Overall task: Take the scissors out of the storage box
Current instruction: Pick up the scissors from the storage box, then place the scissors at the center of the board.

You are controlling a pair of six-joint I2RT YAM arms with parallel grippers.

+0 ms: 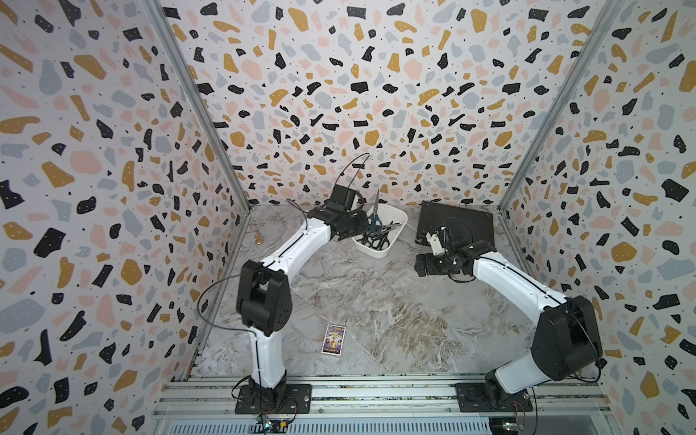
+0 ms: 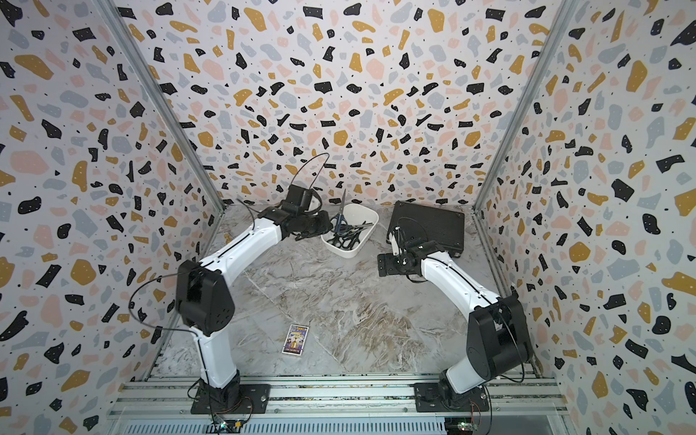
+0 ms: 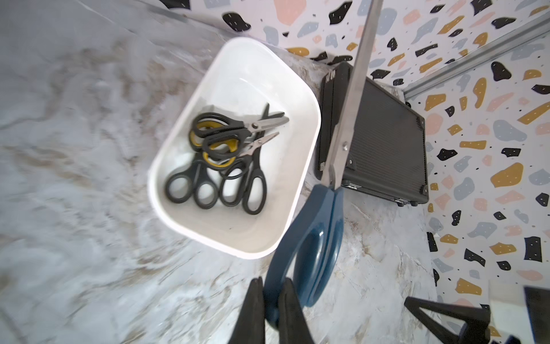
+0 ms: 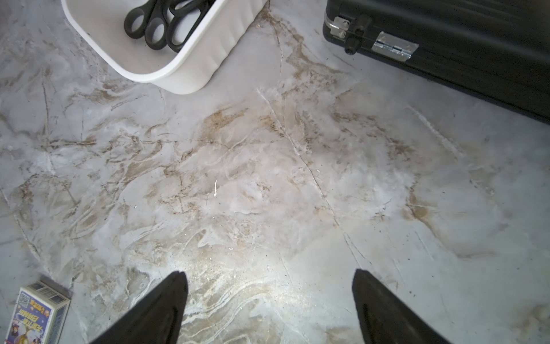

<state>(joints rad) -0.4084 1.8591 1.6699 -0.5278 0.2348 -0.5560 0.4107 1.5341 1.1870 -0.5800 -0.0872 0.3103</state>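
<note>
Left end effector [image 3: 272,282] holds blue scissors [image 3: 329,214] near case [image 3: 384,134].

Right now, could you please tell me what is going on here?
The left gripper is shut on a handle of the dark blue scissors, holding them blades-up over the white storage box. The other scissors lie in the box. The right gripper hangs open above the marbled tabletop, holding nothing.

No legible text; small printed box [image 4: 37,315] carries colourful lettering and QR-like square, too blurred to read.
</note>
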